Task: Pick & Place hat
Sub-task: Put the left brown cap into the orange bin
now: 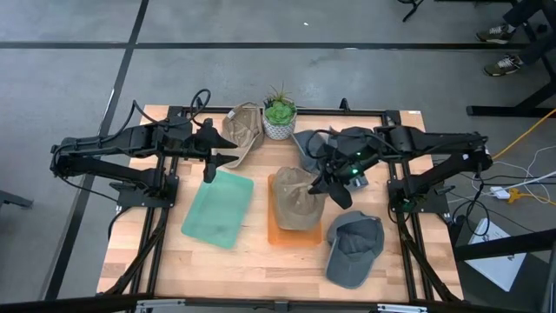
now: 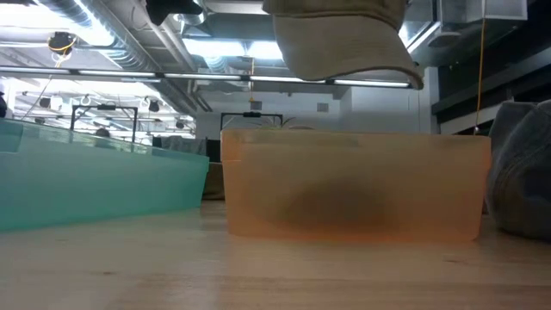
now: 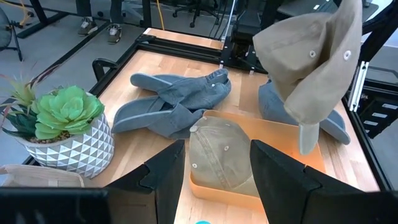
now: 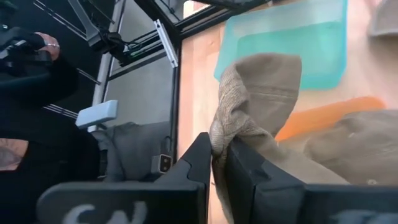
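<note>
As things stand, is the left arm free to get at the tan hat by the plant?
Probably yes. The left pincer is open and empty, right beside that tan hat, with nothing between them; the potted plant stands on the hat's far side.

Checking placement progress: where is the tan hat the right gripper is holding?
The tan hat hangs from the right gripper, lifted over the orange bin at table centre, above another tan hat already inside.

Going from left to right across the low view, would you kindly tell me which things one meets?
Teal bin → orange bin, with a tan hat hanging above it → grey hat at the right edge.
</note>
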`<control>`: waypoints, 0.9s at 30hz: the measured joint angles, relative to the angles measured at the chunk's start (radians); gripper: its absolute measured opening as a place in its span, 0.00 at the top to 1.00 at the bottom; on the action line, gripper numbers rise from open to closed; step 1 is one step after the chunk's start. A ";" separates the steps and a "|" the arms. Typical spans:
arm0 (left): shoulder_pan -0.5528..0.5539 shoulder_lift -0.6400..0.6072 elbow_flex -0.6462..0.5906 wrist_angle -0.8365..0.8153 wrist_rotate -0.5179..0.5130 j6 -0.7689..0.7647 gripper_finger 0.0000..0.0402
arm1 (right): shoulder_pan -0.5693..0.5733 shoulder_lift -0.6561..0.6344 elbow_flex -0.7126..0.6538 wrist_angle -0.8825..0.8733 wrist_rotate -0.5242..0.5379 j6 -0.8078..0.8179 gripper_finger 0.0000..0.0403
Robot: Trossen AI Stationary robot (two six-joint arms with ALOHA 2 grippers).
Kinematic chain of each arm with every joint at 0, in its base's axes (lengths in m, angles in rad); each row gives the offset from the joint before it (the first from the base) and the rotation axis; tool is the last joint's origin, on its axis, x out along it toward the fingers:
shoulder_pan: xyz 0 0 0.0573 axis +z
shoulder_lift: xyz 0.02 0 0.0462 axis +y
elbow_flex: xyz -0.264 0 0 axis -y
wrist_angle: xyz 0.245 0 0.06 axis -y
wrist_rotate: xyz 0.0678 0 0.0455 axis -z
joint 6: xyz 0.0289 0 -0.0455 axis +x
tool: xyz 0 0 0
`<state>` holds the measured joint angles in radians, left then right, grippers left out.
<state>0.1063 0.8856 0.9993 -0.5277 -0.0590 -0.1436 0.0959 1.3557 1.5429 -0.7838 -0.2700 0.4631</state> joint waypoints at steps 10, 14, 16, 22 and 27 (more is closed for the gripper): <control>0.000 0.000 0.000 -0.001 0.021 0.000 0.56 | 0.000 0.036 0.000 -0.008 -0.039 0.035 0.92; 0.000 0.000 0.000 -0.007 0.026 -0.001 0.56 | 0.000 0.083 0.000 -0.014 -0.041 0.033 0.91; 0.000 0.000 0.000 -0.008 0.026 0.000 0.56 | 0.000 0.108 0.000 -0.015 -0.052 0.029 0.91; 0.000 0.000 0.000 -0.015 0.026 0.000 0.56 | 0.000 0.166 0.000 -0.023 -0.064 -0.027 0.91; 0.000 0.000 0.000 -0.043 0.026 0.000 0.56 | 0.000 0.195 0.000 -0.011 -0.056 -0.051 0.91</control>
<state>0.1062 0.8856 0.9993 -0.5706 -0.0334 -0.1436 0.0959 1.5511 1.5425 -0.7944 -0.3256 0.4121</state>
